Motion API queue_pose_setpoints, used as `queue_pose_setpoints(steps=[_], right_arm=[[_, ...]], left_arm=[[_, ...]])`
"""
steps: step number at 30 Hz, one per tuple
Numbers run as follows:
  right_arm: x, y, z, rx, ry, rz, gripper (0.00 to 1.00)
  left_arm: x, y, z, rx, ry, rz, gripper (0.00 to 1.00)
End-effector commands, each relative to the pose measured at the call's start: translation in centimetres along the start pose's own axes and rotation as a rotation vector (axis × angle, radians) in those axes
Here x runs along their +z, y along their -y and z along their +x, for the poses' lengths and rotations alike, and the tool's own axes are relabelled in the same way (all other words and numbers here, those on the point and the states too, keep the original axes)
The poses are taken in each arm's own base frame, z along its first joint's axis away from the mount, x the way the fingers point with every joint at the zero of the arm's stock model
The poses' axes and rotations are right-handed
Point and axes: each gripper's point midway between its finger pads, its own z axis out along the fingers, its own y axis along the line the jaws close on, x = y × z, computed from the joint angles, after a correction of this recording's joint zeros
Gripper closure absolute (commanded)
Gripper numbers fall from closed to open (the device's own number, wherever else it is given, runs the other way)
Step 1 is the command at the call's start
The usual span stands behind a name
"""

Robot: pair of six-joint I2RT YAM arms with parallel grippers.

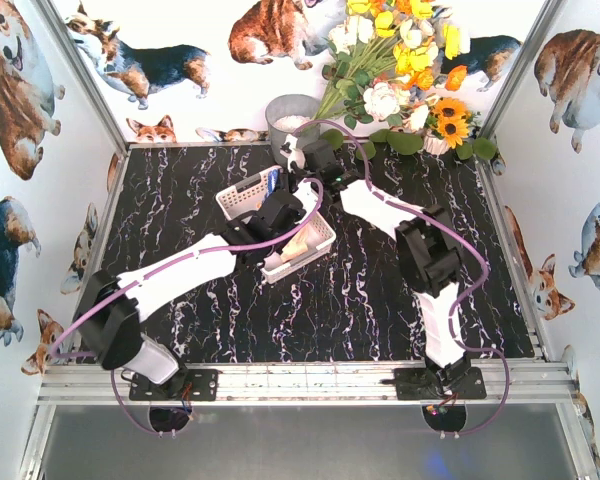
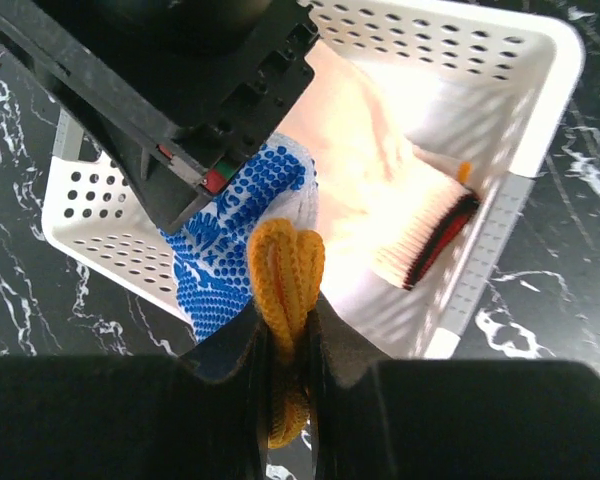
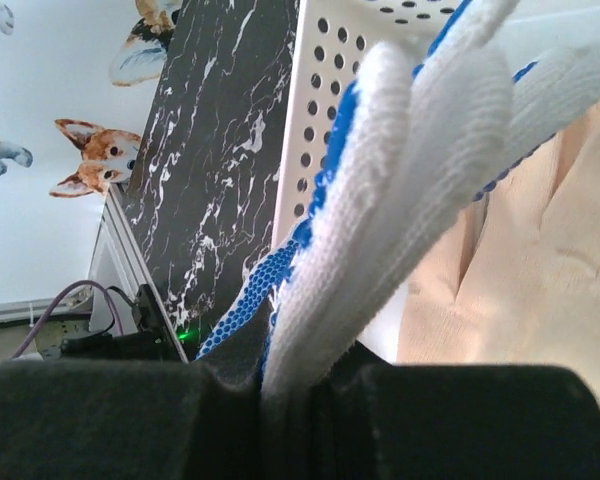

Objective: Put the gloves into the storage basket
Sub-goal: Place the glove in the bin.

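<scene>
Top view: my two arms meet over the white storage basket [image 1: 242, 198], which sits diagonally near the middle of the black marble-look table [image 1: 380, 290]. L arm comes in from the lower left, R arm from the lower right, bending back toward the basket.

Both grippers hold the same glove. The L gripper [image 2: 288, 345] has its fingers pressed tight on the orange cuff [image 2: 285, 270] of the blue-dotted glove [image 2: 220, 240], and the cuff bunches up between the pads. The R gripper [image 3: 280, 385] is clamped on the other end, with the white glove fingers fanning up out of its closed fingers and blue dots showing along the edges. In the L wrist view the R gripper shows as a black block at upper left, w/ the glove strung between the two above the basket's side wall. Can't tell if the glove touches the basket floor.

Inside the basket a cream glove [image 2: 370, 150] lies flat, its red-and-dark trimmed cuff [image 2: 435, 240] by the right-hand wall in the L wrist view.

Back edge of the table: a grey round bucket [image 1: 290, 115] and, to its right, a bunch of flowers [image 1: 400, 60]. The walls have a corgi print.
</scene>
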Motion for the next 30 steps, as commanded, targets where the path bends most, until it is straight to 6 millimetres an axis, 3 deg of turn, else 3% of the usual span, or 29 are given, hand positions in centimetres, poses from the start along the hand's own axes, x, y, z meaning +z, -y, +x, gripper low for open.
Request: queue_pose_setpoints(steps=[1,6,13,30], right_arm=[[1.4,-0.6,-4.2,-0.131,0.097,-0.088,1.0],[2.6,1.7,-4.2,-0.115,0.087,-0.071,1.0],[3.0,3.9,-2.6,-0.124,0.057,-0.011,1.0],[3.6,6.3,-0.7,-0.127,0.023,0.027,1.0]], left_arm=[[1.3,-1.3,-1.4,0.029,0.016,-0.051,1.0],[3.0,-0.3,-1.1,0.037,-0.007,-0.027,1.0],[4.6,1.6,1.1,0.056,-0.049,0.042,1.0],[7.0,3.9,4.6,0.068,-0.112,0.104,1.0]])
